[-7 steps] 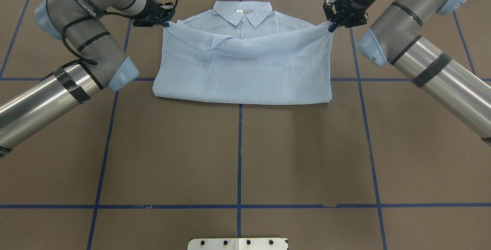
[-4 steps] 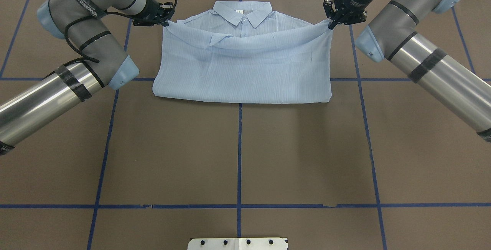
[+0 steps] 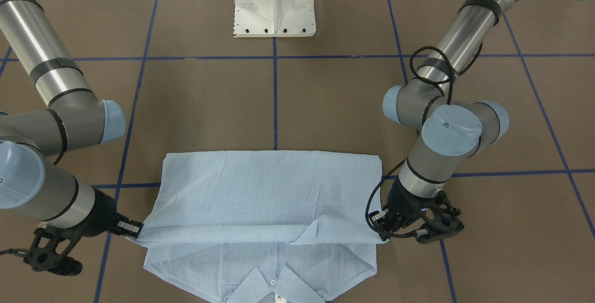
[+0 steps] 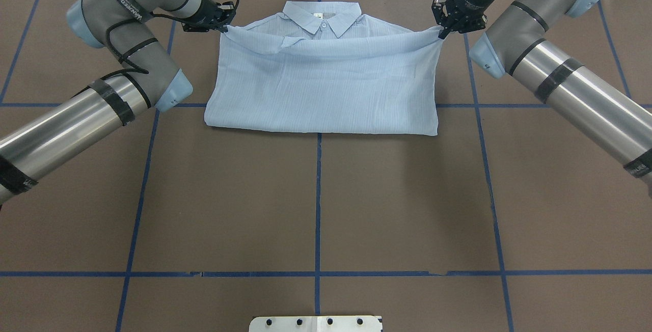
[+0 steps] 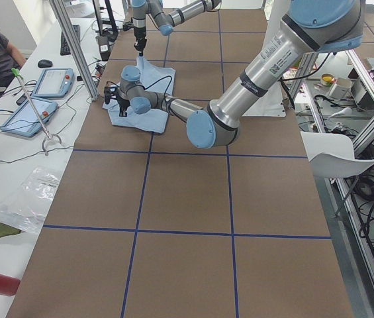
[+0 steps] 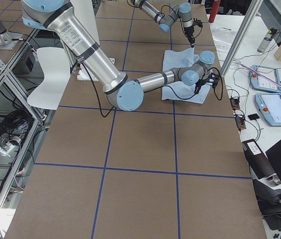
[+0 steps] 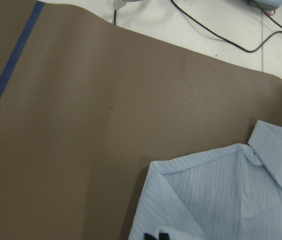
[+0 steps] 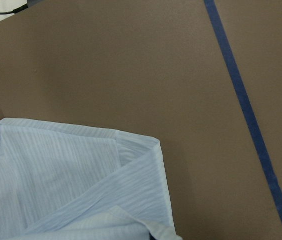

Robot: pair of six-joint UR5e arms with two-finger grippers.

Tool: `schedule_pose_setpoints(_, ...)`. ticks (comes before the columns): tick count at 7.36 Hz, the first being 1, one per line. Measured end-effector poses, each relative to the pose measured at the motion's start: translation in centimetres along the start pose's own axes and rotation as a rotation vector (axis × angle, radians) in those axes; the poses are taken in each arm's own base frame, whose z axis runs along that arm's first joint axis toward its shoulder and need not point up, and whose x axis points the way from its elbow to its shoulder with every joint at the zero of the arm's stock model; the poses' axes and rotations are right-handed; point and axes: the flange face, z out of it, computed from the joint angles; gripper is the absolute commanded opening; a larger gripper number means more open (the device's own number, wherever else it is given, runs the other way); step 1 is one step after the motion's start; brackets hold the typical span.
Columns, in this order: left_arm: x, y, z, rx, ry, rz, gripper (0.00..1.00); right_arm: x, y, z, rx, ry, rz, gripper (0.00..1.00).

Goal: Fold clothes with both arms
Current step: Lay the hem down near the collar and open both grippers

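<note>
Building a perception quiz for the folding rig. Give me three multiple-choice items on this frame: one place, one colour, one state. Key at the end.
1. On the shirt, where is the collar?
A) at the edge nearest the base
B) at the edge farthest from the base
C) tucked out of sight

2. What colour are the tape lines on the table?
A) blue
B) red
C) yellow

3. What are the left gripper and right gripper doing?
A) both open, clear of the cloth
B) one grips, one idle
C) each shut on a corner of the folded-over edge

Key:
1 B, the overhead view shows the collar across the shirt from the base.
2 A, the grid is blue in every view.
3 C, the lifted edge spans from one gripper to the other.
</note>
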Motion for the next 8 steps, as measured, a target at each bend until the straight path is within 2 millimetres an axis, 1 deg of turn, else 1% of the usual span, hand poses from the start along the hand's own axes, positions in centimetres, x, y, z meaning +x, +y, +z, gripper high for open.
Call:
schedule_pose_setpoints(2, 0.3, 0.0, -0.2, 0.005, 0.015, 0.002, 0.0, -0.1, 0.0, 0.0, 0.001, -0.001, 0.0, 0.0)
schedule_pose_setpoints(4, 0.5, -0.1, -0.2, 0.007, 0.02, -0.003, 0.0, -0.6, -0.1, -0.2, 0.01, -0.002, -0.004, 0.0)
schedule_pose_setpoints(7, -0.4, -0.7, 0.2, 0.011, 0.005, -0.012, 0.0, -1.3, -0.8, 0.1, 0.037, 0.019, 0.001, 0.0)
schedule_pose_setpoints(8, -0.6, -0.9, 0.3, 0.012, 0.002, -0.015, 0.44, -1.4, -1.0, 0.3, 0.045, 0.024, 0.001, 0.51)
